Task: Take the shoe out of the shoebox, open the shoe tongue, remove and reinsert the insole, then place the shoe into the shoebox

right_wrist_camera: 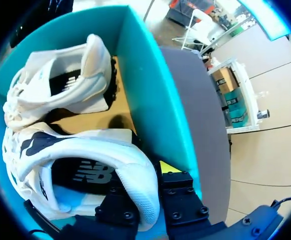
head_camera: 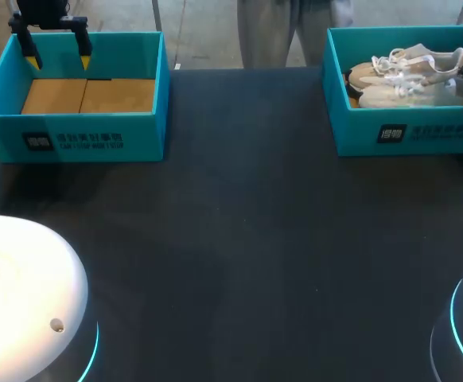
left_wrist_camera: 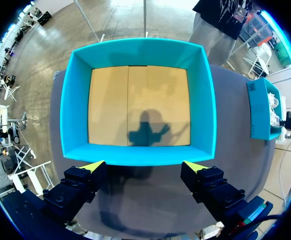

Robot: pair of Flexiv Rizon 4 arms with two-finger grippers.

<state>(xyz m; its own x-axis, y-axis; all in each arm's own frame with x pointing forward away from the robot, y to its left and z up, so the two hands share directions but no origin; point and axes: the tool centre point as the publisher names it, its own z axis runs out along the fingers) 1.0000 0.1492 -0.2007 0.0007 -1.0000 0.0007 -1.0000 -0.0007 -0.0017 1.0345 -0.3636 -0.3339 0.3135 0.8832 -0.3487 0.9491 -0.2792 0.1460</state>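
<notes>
Extraction is in hand: my right end effector [right_wrist_camera: 144,176] pinches the heel of the near shoe [right_wrist_camera: 85,165] in the shoebox [head_camera: 406,131] at the bench's [head_camera: 239,239] far right corner, my left end effector [head_camera: 57,57] hangs wide over the far-left box [head_camera: 72,137]; next, I judge, a straight lift up and out.

We see a dark square label and two lines of small print on the front wall of the empty shoebox [head_camera: 140,143], upper left. The second shoebox [head_camera: 359,131], upper right, carries the same. Neither is legible. A white logo marks the dark insole [right_wrist_camera: 85,175] of one shoe [right_wrist_camera: 130,162].
</notes>
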